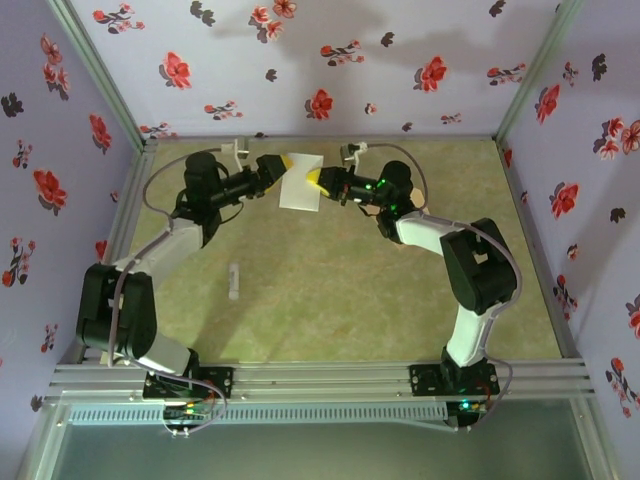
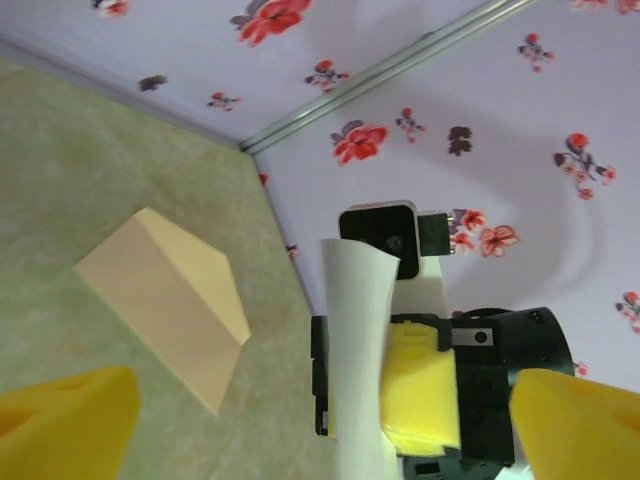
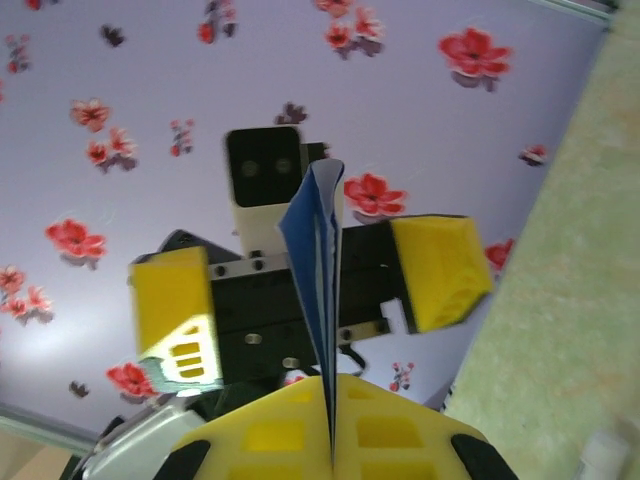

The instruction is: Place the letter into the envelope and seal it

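Observation:
The letter (image 1: 300, 183), a white sheet, hangs in the air at the back of the table between both grippers. My right gripper (image 1: 318, 180) is shut on its right edge; in the right wrist view its yellow fingers (image 3: 400, 445) pinch the sheet's blue-bordered edge (image 3: 318, 260). My left gripper (image 1: 283, 164) is open, its fingers (image 2: 70, 420) spread wide on either side of the letter (image 2: 358, 340) without touching it. The tan envelope (image 2: 165, 300) lies flat on the table below, its flap open.
A small white cylinder stick (image 1: 233, 281) lies on the green table, left of centre. Flowered walls (image 1: 330, 60) close off the back and both sides. A metal rail (image 1: 320, 375) runs along the near edge.

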Controlling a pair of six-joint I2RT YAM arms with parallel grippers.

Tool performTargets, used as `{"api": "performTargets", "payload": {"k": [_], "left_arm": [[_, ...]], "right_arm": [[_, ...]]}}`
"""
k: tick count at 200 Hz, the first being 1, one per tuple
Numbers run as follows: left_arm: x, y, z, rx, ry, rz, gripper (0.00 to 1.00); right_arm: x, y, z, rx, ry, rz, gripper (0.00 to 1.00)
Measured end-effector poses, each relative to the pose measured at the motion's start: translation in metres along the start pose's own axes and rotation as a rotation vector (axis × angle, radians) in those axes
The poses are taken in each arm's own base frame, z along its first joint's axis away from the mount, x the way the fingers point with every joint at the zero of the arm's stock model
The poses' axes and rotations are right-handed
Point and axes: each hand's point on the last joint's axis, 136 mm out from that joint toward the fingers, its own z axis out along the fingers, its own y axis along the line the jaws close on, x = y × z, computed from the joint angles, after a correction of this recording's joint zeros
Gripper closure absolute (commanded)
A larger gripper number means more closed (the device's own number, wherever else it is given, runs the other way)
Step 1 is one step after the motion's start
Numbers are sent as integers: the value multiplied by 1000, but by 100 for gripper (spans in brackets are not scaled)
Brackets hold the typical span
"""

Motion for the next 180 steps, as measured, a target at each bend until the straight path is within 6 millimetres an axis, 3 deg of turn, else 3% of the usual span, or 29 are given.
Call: {"api": "performTargets", "payload": {"k": [72,113,146,180], "left_arm": [[-40,1,-46,-363,-12,203,0],[-16,37,-67,-539,71,281,0],[7,66,-80,-618,116,296,0],[25,85,-90,-659,138,297,0]], "right_arm": [[28,-74,2,367,34,119,100],[50,-122,27,449,99,191,100],[67,-163,35,530,143,249,100],[73,-180,31,588,160,252,100]]}}
